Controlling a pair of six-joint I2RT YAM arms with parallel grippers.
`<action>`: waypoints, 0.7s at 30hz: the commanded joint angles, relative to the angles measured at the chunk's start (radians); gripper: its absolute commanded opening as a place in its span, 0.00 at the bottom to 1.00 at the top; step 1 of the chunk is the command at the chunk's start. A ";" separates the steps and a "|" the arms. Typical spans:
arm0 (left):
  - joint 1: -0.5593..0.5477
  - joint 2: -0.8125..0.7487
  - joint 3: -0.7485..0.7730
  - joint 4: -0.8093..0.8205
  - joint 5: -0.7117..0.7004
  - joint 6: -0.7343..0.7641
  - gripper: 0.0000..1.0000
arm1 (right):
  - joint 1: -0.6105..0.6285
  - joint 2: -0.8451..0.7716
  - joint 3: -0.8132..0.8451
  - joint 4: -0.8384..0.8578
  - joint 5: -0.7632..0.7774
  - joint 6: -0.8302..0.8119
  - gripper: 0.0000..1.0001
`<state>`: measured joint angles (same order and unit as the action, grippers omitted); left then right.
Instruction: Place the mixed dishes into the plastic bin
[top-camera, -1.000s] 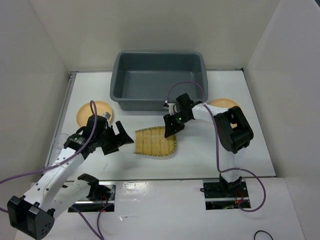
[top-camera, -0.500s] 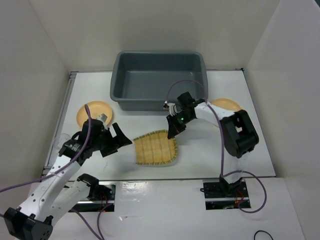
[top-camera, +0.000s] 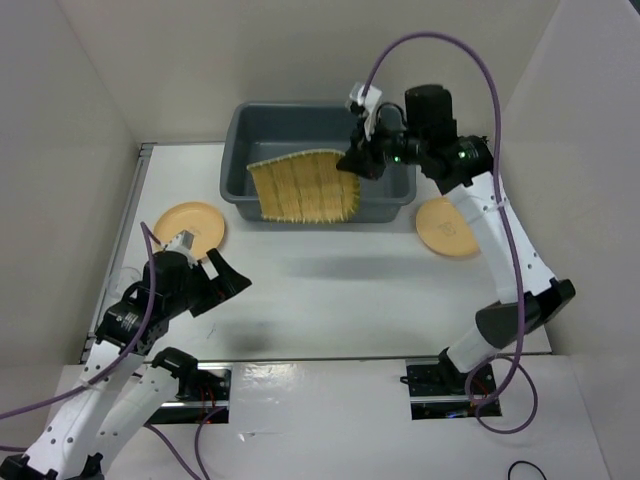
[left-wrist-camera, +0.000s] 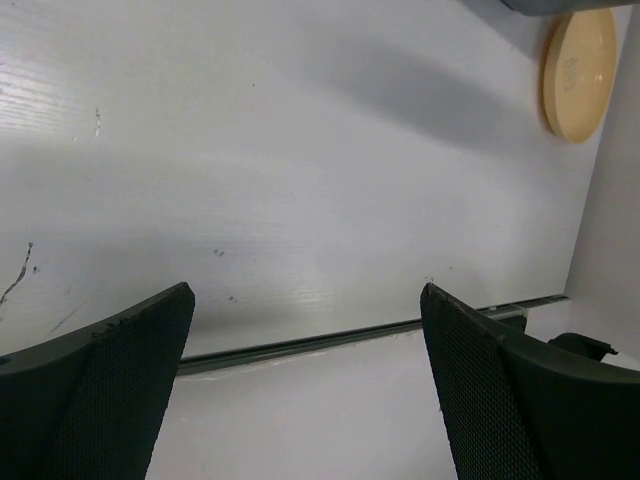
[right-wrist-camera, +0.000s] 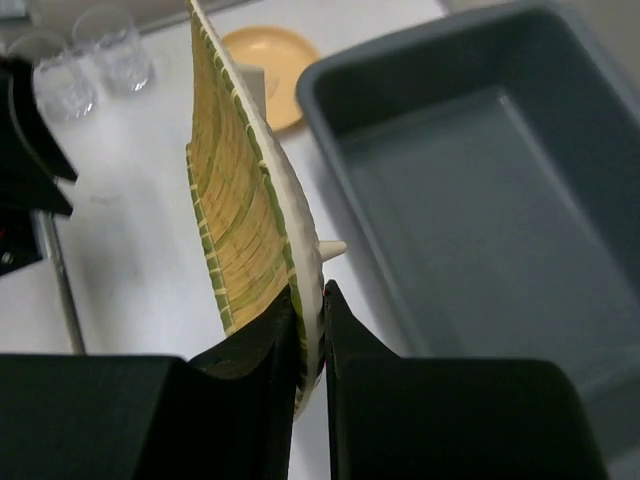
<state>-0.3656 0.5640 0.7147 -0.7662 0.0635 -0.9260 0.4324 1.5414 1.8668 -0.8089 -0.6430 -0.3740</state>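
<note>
My right gripper (top-camera: 352, 165) (right-wrist-camera: 312, 300) is shut on the edge of the woven bamboo tray (top-camera: 305, 187) (right-wrist-camera: 235, 210). It holds the tray up in the air on its edge, over the front wall of the dark grey plastic bin (top-camera: 240, 130) (right-wrist-camera: 330, 75). One yellow plate (top-camera: 190, 228) (right-wrist-camera: 270, 55) lies left of the bin. Another yellow plate (top-camera: 447, 226) (left-wrist-camera: 580, 60) lies to its right. Two small clear cups (right-wrist-camera: 60, 85) stand at the table's left edge. My left gripper (top-camera: 225, 280) (left-wrist-camera: 306, 290) hangs open over bare table, holding nothing.
White walls close in the table on the left, back and right. A dark rail (left-wrist-camera: 330, 338) runs along the table's near edge. The right arm's purple cable (top-camera: 440, 45) loops high above the bin.
The right gripper shut on the tray on the table, then lifted it up and back to the bin's front wall. The left arm barely moved.
</note>
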 joint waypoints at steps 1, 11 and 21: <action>-0.004 0.025 0.029 -0.007 -0.013 0.000 1.00 | -0.059 0.138 0.207 -0.019 -0.024 0.078 0.00; -0.004 -0.036 0.020 -0.018 -0.004 -0.010 1.00 | -0.233 0.615 0.518 0.010 -0.023 0.162 0.00; -0.004 -0.018 0.011 -0.027 0.006 -0.010 1.00 | -0.245 0.839 0.641 0.030 0.094 0.083 0.00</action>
<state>-0.3656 0.5358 0.7143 -0.7944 0.0608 -0.9237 0.1764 2.3901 2.3924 -0.8413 -0.5556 -0.2604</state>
